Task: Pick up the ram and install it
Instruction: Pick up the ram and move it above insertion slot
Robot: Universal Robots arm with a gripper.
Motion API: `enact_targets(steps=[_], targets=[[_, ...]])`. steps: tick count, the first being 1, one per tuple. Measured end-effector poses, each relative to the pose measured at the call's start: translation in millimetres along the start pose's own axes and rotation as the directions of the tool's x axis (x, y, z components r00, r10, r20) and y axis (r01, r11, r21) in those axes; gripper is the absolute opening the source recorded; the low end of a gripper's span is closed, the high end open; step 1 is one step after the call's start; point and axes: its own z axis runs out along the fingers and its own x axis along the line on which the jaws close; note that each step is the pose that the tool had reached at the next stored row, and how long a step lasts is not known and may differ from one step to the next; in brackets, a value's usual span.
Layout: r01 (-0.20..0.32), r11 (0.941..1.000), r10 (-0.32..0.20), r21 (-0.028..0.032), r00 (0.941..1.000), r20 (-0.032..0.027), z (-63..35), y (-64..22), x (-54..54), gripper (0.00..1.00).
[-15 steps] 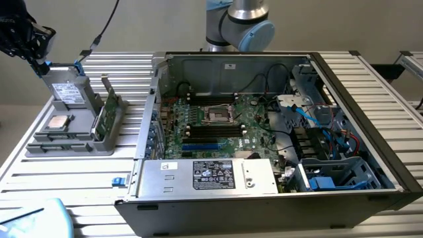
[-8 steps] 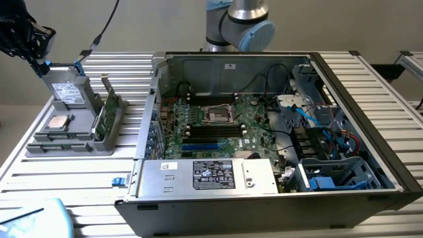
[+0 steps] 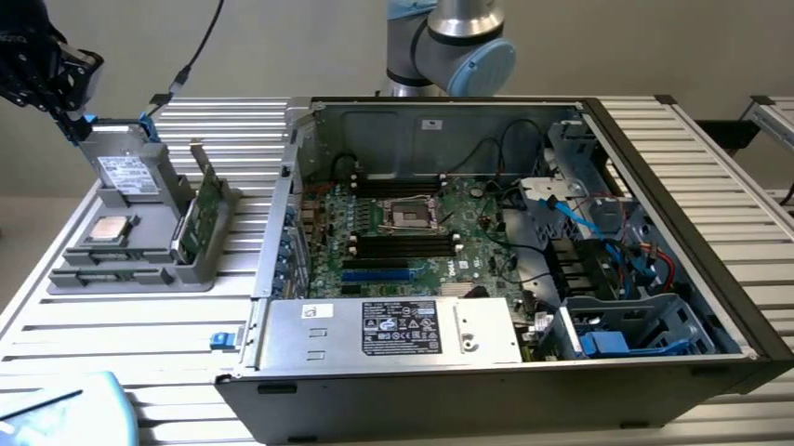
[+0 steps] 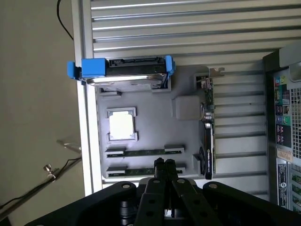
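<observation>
The gripper (image 4: pixel 164 165) is hanging in the air over the grey tray (image 4: pixel 155 127), its two black fingers (image 4: pixel 159 168) pressing flat against each other with nothing between them. It is gripping nothing and touching nothing.

The ram (image 4: pixel 138 170) is sitting on edge in a tray slot directly under the fingertips, which are covering part of its length in the wrist view. A second stick (image 4: pixel 143 152) is lying parallel in the next slot, just past the fingertips. Beyond that, farther from the gripper, the square silver processor (image 4: pixel 121 126) is resting in its recess. At the tray's far end the metal drive (image 4: pixel 129 77) is standing in blue brackets. To one side of the fingertips an expansion card (image 4: pixel 208 132) is standing on edge along the tray's border, and past it the open computer case (image 4: pixel 287 117) is lying on the slatted table (image 4: pixel 188 28).

In the exterior view the gripper (image 3: pixel 62 98) is hovering high above the tray's (image 3: pixel 125 279) near end, where the ram is. The case (image 3: pixel 694 186) with its motherboard (image 3: pixel 410 223) is sitting well apart from the gripper, on the exterior view's right.
</observation>
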Motion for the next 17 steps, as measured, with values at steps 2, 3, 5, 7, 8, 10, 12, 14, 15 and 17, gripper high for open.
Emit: enact_targets(steps=[2, 3, 5, 7, 8, 10, 12, 14, 15, 17], targets=[[0.028, 0.9996, -0.028, 0.0001, 0.9996, -0.0013, 0.1, -0.1, 0.5, 0.11], [0.043, 0.9991, -0.043, 0.0003, 0.9991, -0.002, 0.0, 0.0, 0.9, 0.11], [0.071, 0.9975, -0.071, 0.0004, 0.9975, -0.0036, 0.0, -0.1, 1.5, 0.11], [0.1, 0.995, -0.1, 0.0005, 0.995, -0.0056, 0.0, -0.1, 1.9, 0.11], [0.115, 0.9933, -0.115, 0.0005, 0.9933, -0.0066, 0.0, -0.1, 2.1, 0.11], [0.148, 0.989, -0.148, 0.0006, 0.989, -0.0089, 0.0, -0.1, 2.4, 0.11], [0.18, 0.9837, -0.18, 0.0005, 0.9836, -0.0108, 0.0, -0.1, 2.6, 0.11], [0.213, 0.9771, -0.213, 0.0003, 0.9771, -0.0129, 0.0, -0.1, 2.8, 0.11], [0.229, 0.9733, -0.229, 0.0002, 0.9732, -0.014, 0.1, -0.2, 2.8, 0.11], [0.265, 0.9643, -0.265, -0.0001, 0.9642, -0.0162, 0.2, -0.2, 2.9, 0.11]])
